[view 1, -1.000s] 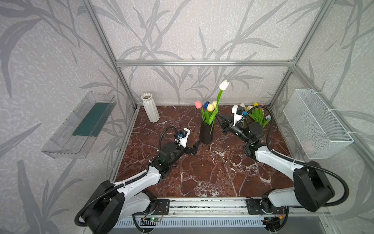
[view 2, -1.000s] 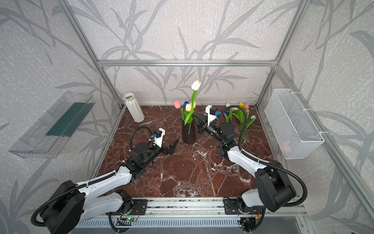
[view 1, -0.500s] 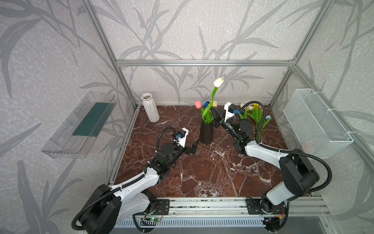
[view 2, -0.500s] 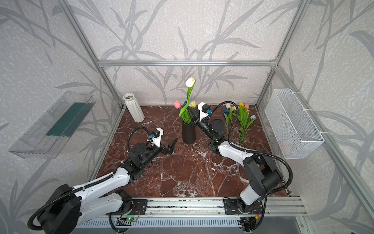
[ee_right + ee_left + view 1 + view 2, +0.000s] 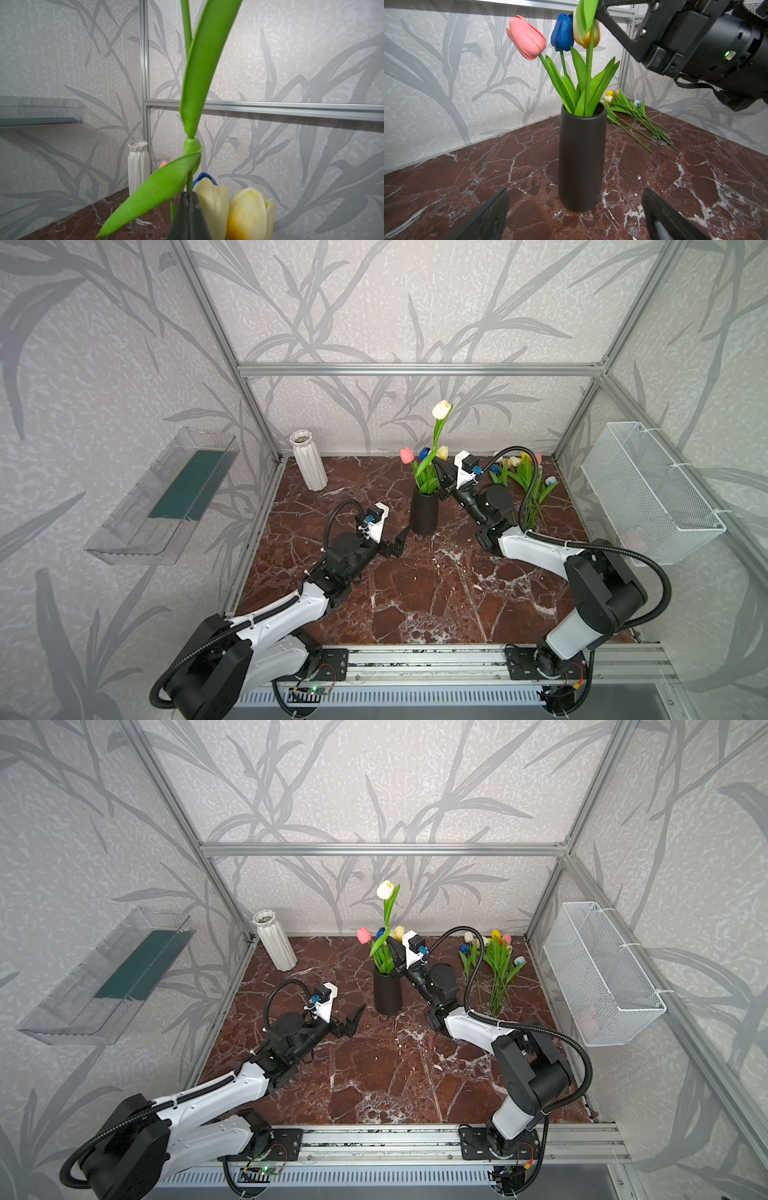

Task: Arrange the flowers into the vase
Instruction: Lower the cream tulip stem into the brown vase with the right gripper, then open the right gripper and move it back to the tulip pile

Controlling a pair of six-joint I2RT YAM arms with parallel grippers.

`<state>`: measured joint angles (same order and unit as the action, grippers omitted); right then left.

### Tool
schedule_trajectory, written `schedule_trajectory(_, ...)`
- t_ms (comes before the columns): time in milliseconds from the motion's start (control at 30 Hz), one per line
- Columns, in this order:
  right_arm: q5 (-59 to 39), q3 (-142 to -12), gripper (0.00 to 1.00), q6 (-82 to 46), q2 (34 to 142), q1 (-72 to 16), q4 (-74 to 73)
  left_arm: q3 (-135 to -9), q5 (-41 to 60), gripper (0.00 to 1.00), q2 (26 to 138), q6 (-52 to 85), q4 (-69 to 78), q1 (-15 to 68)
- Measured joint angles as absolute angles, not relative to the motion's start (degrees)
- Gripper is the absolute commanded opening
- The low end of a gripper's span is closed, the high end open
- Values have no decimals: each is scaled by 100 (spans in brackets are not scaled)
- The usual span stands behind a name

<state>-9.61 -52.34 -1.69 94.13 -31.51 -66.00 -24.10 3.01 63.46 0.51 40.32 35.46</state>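
- Top views: we see the right gripper [image 5: 438, 466] shut on the stem of the white tulip [image 5: 441, 409], whose head stands high above the black vase [image 5: 424, 512]. The left gripper [image 5: 397, 543] is wide open and empty, near the vase base. The loose flowers [image 5: 527, 483] lie at the back right.
- Left wrist: the held stem enters the vase mouth among four tulips [image 5: 562, 33]. How deep it goes is hidden.
- Right wrist: the fingers pinch the stem, possibly a leaf too; this close up it is hard to tell.
- Risk: if released early, the tall tulip may lean out. Pushing down could tip the unbraced vase.
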Motion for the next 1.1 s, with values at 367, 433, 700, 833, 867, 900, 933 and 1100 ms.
schedule_trajectory(367, -1361, -4834, 0, 152, 9435, -3205, -6486, -2410, 281, 99, 6370, 51, 4034, 3546)
schedule_trajectory(433, -1398, -4816, 1, 196, 9435, -3205, -6445, -2410, 281, 100, 6410, 54, 4036, 3546)
schedule_trajectory(700, -1288, -4696, 38, 342, 9426, -3208, -6274, -2410, 285, 99, 6525, 58, 4077, 3546)
schedule_trajectory(833, -1149, -4641, 45, 410, 9319, -3216, -6147, -2410, 283, 100, 6534, 56, 4077, 3546)
schedule_trajectory(867, -1131, -4641, 46, 438, 9273, -3221, -6101, -2410, 283, 100, 6534, 56, 4080, 3546)
schedule_trajectory(900, -1107, -4641, 46, 454, 9225, -3221, -6077, -2410, 283, 100, 6534, 56, 4080, 3546)
schedule_trajectory(933, -1092, -4641, 46, 464, 9161, -3223, -6038, -2410, 281, 99, 6534, 56, 4080, 3546)
schedule_trajectory(1100, -989, -4539, 46, 534, 8700, -3227, -5826, -2410, 281, 100, 6534, 54, 4077, 3546)
